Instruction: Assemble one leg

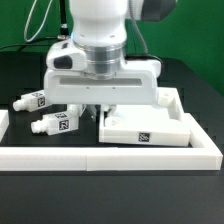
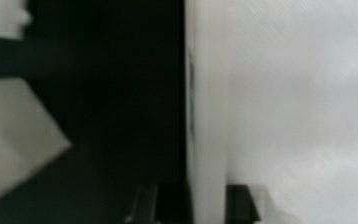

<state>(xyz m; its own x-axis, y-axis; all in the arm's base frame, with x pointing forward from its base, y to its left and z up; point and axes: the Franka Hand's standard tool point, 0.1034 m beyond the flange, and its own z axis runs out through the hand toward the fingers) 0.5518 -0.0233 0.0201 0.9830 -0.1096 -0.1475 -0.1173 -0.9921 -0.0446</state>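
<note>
leg (image 1: 57,124): small chunky white plastic peg with black-and-white square tags, lying on its side on the black surface (image 1: 40,190), touching nothing.
long axis: roughly across the exterior view, with the narrower stub toward that view's left.
front rail (image 1: 100,157): long white border rail, nearest the camera.
panel (image 1: 145,128): large flat white square board, on the exterior view's right, still short of the front rail.
fingers (image 2: 155,206): low at the panel's edge. Two dark tips stand apart in the wrist view, but I cannot tell whether they pinch that edge.
bearing: the leg lies close by, to the exterior view's left of the fingers.
second leg (image 1: 35,100): alike, farther back.
</note>
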